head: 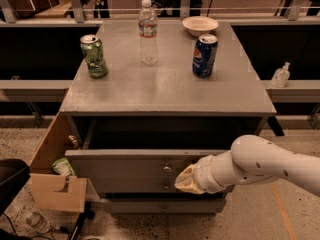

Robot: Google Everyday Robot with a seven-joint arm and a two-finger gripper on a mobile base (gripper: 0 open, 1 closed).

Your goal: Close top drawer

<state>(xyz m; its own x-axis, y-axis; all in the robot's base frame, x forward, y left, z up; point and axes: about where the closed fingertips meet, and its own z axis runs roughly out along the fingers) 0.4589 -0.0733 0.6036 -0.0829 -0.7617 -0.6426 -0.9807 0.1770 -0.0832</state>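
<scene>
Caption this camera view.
Robot gripper at the front of the open wide grey wooden top drawer, beside its round metal knob.

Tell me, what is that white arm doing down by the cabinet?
A robot arm has its gripper at the front of the top drawer, just right of the knob. The drawer stands pulled out from the grey cabinet, not yet closed. A green can, a blue can, a water bottle and a bowl sit on top.
</scene>
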